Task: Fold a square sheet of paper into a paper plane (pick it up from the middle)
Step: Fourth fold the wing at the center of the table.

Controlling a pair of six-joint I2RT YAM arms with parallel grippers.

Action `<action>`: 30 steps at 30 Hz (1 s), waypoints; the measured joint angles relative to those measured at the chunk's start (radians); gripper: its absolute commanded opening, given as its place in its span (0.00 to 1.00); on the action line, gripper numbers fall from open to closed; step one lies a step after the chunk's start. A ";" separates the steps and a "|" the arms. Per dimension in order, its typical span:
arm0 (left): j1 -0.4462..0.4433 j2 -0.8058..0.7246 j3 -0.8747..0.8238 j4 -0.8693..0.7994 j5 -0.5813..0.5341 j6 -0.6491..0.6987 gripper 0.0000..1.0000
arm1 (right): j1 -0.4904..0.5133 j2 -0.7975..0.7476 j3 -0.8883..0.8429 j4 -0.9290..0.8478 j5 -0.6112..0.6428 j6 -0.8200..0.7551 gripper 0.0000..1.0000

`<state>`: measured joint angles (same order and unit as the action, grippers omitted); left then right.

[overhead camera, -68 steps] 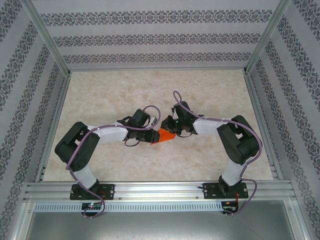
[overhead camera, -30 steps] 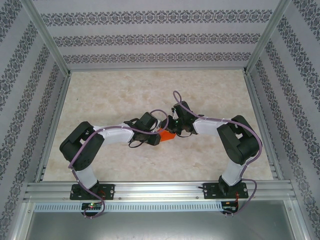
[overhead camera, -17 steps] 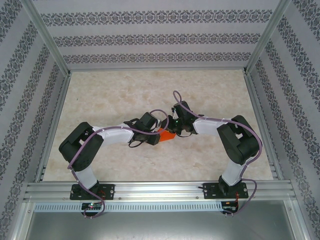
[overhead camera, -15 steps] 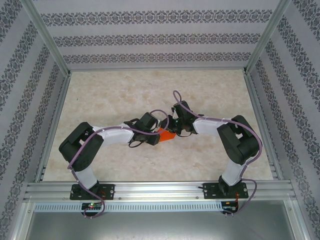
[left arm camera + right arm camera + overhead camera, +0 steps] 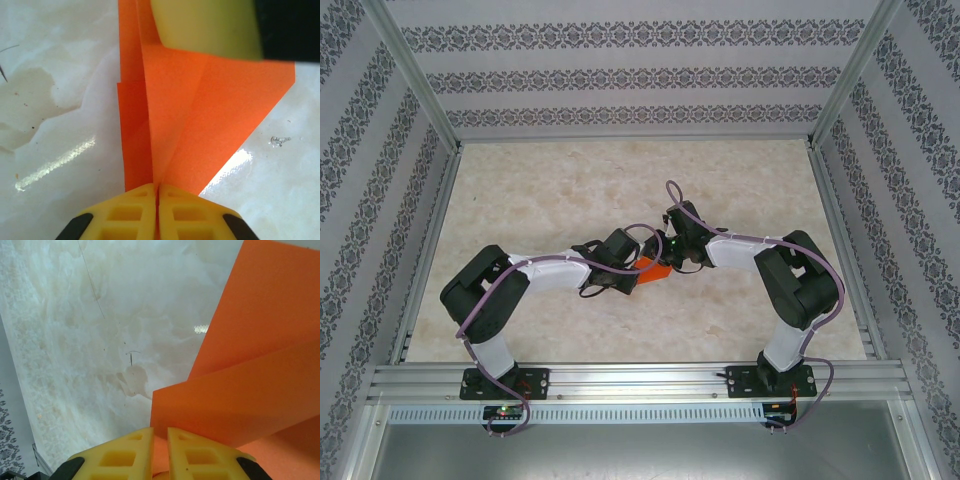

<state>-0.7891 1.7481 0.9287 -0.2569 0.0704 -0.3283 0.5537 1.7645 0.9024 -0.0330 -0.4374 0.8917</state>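
Paper, orange and creased, is held at mid-surface between my two arms. The left fingers are pressed together on one folded edge and the right fingers are pinching another. If I pull unevenly, it could tear or slip free.

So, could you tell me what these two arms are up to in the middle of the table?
They are folding a paper plane between them. The left claw is shut on one edge of the folded orange paper, and the right claw is shut on another part of it, so both arms hold the same piece over the middle of the table. The paper shows several creases and overlapping flaps, but it is not yet a finished dart.
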 measured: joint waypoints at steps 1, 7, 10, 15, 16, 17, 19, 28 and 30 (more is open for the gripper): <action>0.000 0.000 0.000 0.000 0.000 0.000 0.06 | 0.000 0.000 0.000 0.000 0.000 0.000 0.16; 0.000 0.000 0.000 0.000 0.010 0.000 0.01 | 0.000 0.000 0.000 -0.005 0.004 0.000 0.16; 0.000 0.001 0.003 0.000 0.038 -0.001 0.00 | 0.000 0.000 0.000 -0.009 0.004 0.000 0.16; 0.008 0.006 0.017 0.001 0.121 -0.024 0.00 | 0.000 -0.008 -0.002 -0.022 0.012 -0.004 0.17; 0.011 0.008 0.017 0.002 0.137 -0.030 0.00 | 0.000 -0.012 -0.002 -0.026 0.014 -0.004 0.17; 0.017 0.012 0.018 0.002 0.158 -0.040 0.00 | 0.000 -0.017 -0.003 -0.028 0.015 -0.004 0.18; 0.031 0.019 0.019 0.005 0.192 -0.053 0.00 | 0.000 -0.027 -0.008 -0.031 0.018 -0.005 0.18; 0.096 0.044 -0.027 0.113 0.348 -0.139 0.00 | -0.007 -0.082 -0.035 -0.043 0.026 -0.012 0.19; 0.109 0.044 -0.043 0.143 0.381 -0.160 0.00 | -0.012 -0.084 -0.036 -0.042 0.025 -0.019 0.19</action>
<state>-0.6800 1.7924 0.8856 -0.1139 0.4515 -0.4885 0.5415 1.6802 0.8661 -0.0750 -0.4122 0.8722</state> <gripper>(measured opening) 0.054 0.189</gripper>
